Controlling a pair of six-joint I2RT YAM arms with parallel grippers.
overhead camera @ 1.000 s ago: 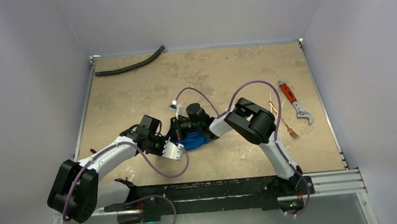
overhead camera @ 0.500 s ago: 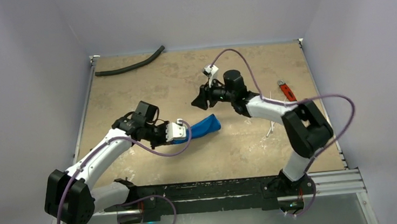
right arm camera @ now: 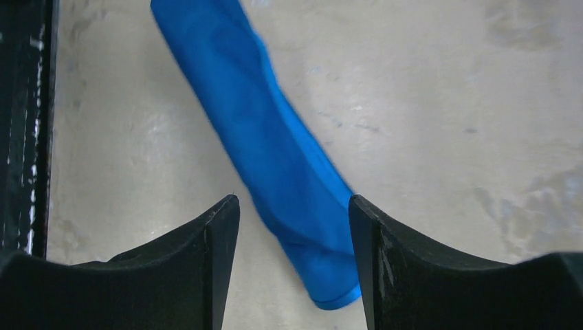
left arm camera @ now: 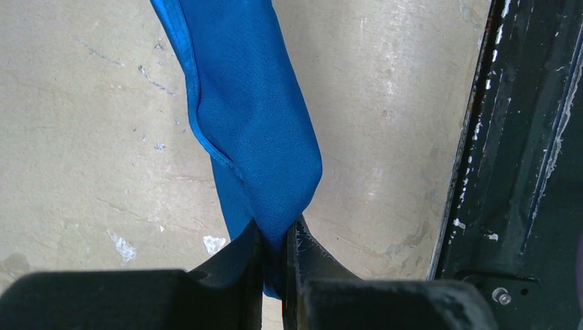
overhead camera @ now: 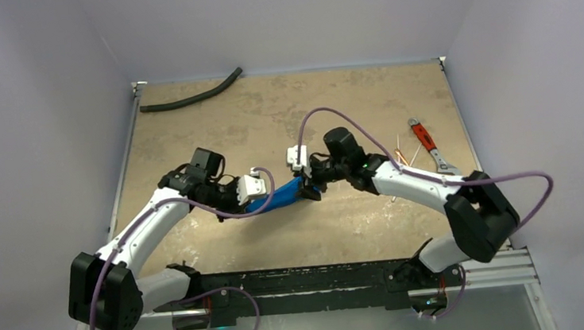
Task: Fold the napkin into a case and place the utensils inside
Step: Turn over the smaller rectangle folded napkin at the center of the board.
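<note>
Right arm swung back from the far middle of the table [overhead camera: 214, 132] within the last half second and came down at the napkin [overhead camera: 276, 198]. Left arm shifted only slightly and kept its hold.

Left fingers [overhead camera: 253, 188]: clenched on one end of the napkin. The left wrist view showed blue cloth pinched between the two tips and running away from them as a narrow, doubled band.

Right fingers [overhead camera: 312, 189]: released and standing wide, one on each side of the cloth's free end, with a gap showing only on the left side in the right wrist view. No grip there yet.

Napkin position: near the middle of the table, strung between the two arms as a bunched strip. It was not yet a flat pouch.

Judgement: the left hold looked like an anchor, so that the right could take the far end and pull the strip out or refold it.

Utensils [overhead camera: 402, 157] lay toward the right side, just beside a red-handled wrench [overhead camera: 429, 145], well apart from the napkin and not yet inside anything. A black hose [overhead camera: 187, 101] lay at the far left edge.

Writing: no brand, label or lettering could be read in any view.
</note>
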